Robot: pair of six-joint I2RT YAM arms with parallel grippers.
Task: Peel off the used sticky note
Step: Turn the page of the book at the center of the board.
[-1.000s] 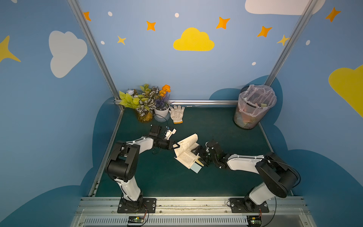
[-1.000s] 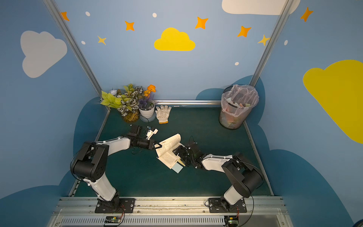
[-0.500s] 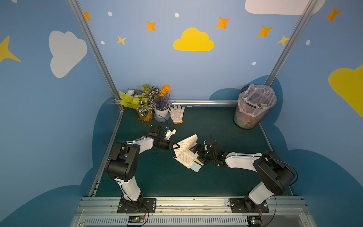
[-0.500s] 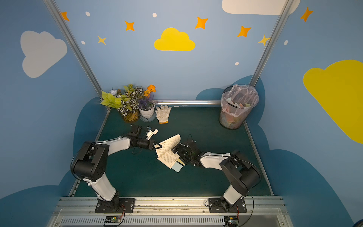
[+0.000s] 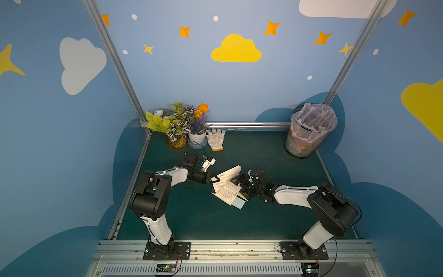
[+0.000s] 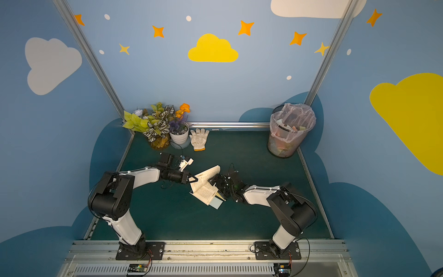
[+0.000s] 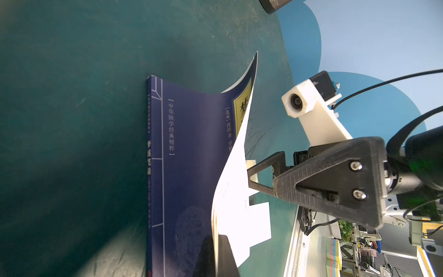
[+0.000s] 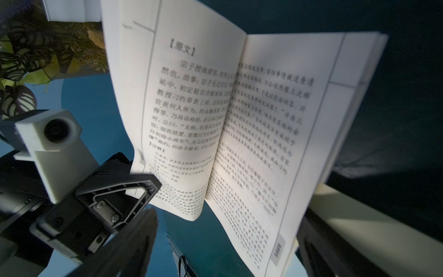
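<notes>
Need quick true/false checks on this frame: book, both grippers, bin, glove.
1. The book lies open on the table. True.
2. The left gripper is open and clear of the book. False: it is shut on the edge of a page.
3. The right gripper has its jaws open. True.
4. The bin is unlined and empty. False: it has a plastic liner with scraps inside.
5. The white glove lies beside the plant pot. True.

Book cover (image 7: 191, 148) navy, white characters; table (image 5: 191, 215) dark green; glove (image 5: 215, 141) white, orange cuff.
</notes>
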